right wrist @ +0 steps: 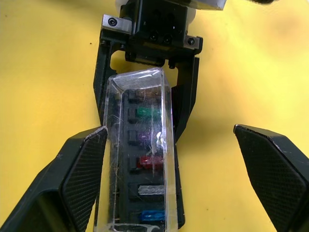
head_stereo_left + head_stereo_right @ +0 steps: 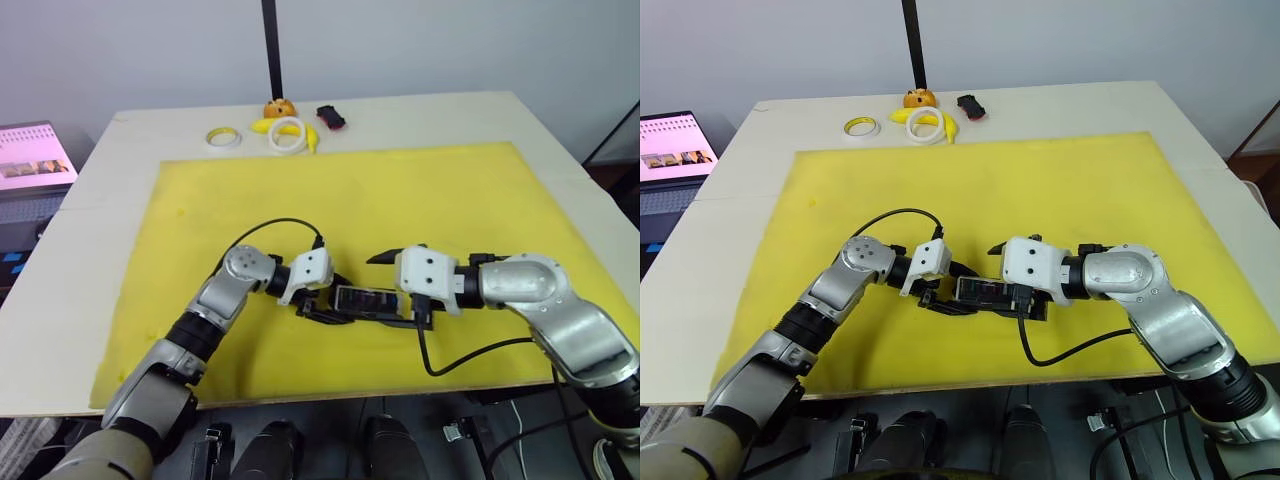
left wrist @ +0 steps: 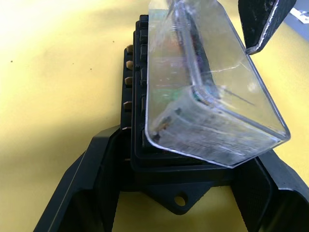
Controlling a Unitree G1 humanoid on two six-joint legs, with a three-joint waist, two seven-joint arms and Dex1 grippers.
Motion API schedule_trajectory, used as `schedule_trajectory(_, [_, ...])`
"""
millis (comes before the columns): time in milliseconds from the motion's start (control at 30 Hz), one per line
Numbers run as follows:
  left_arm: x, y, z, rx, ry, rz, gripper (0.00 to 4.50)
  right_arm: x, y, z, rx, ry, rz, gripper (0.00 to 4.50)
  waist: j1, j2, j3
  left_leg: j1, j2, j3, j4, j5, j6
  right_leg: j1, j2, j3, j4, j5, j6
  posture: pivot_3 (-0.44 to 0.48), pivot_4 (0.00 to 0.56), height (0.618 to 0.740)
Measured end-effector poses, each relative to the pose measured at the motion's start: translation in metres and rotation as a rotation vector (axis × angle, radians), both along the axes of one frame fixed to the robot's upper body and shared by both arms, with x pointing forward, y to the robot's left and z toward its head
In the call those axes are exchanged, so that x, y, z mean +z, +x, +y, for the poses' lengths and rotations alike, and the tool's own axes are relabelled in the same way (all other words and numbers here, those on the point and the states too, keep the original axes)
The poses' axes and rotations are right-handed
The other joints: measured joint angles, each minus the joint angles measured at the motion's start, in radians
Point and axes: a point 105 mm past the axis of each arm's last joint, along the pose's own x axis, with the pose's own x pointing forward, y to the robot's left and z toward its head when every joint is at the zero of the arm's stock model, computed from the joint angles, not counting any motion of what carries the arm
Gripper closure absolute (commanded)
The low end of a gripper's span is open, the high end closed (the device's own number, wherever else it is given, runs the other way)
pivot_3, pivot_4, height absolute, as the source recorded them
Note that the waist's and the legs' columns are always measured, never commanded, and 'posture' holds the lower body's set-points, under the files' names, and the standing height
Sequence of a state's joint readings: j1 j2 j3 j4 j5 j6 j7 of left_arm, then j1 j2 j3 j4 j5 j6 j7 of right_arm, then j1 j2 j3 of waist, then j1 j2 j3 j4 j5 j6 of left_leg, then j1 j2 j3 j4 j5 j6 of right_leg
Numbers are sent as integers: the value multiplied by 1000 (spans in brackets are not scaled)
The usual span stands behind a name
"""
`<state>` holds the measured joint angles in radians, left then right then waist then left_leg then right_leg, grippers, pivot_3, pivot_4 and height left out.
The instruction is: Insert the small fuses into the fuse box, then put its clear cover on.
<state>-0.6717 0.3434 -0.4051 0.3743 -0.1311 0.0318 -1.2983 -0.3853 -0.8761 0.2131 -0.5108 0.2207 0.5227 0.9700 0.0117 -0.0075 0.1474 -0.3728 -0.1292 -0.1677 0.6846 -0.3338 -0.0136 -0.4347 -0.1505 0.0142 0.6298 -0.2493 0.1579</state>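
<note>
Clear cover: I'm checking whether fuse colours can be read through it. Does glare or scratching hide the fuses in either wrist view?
Left wrist view: the clear cover throws bright reflections and a milky sheen, so the small fuses beneath are only faint tints. Right wrist view: fine scratches streak the cover, yet teal, purple, red, grey and blue fuses read clearly in the fuse box.

Found a black rectangular plastic fuse box (image 3: 145, 164) at the near middle of a yellow foam mat (image 2: 400, 190) covering most of a pale wooden table (image 2: 130, 170). Noted a clear plastic cover (image 3: 212, 96) on top, small coloured blade fuses (image 1: 149, 162) in slots beneath. Placed the left gripper (image 2: 322, 303) at the box's left end, straddling it, and the right gripper (image 2: 395, 290) at its right end. Spotted two white tape rings (image 2: 288, 134) and a small black-and-red gadget (image 2: 331, 117) behind the mat.
</note>
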Motion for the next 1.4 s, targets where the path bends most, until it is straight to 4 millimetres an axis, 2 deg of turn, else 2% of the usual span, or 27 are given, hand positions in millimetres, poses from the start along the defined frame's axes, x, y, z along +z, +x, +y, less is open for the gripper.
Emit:
schedule_trajectory(400, [0, 0, 0, 0, -1, 1, 1932, 4, -8, 6, 24, 0, -3, 80, 0, 0, 0, 0, 0, 0, 0, 0, 0, 0, 0, 0, 0, 0, 0, 0, 150, 740])
schedule_trajectory(667, [0, 0, 0, 1, -1, 1, 1932, -7, -13, 4, 41, -62, -40, 80, 0, 0, 0, 0, 0, 0, 0, 0, 0, 0, 0, 0, 0, 0, 0, 0, 150, 740])
schedule_trajectory(967, [1, 0, 1, 1, -1, 2, 1932, -14, -4, -1, -2, -82, -57, 80, 0, 0, 0, 0, 0, 0, 0, 0, 0, 0, 0, 0, 0, 0, 0, 0, 150, 740])
schedule_trajectory(1400, [1, 0, 1, 0, 0, 1, 1932, -2, 5, -5, -26, -37, -10, 80, 0, 0, 0, 0, 0, 0, 0, 0, 0, 0, 0, 0, 0, 0, 0, 0, 150, 740])
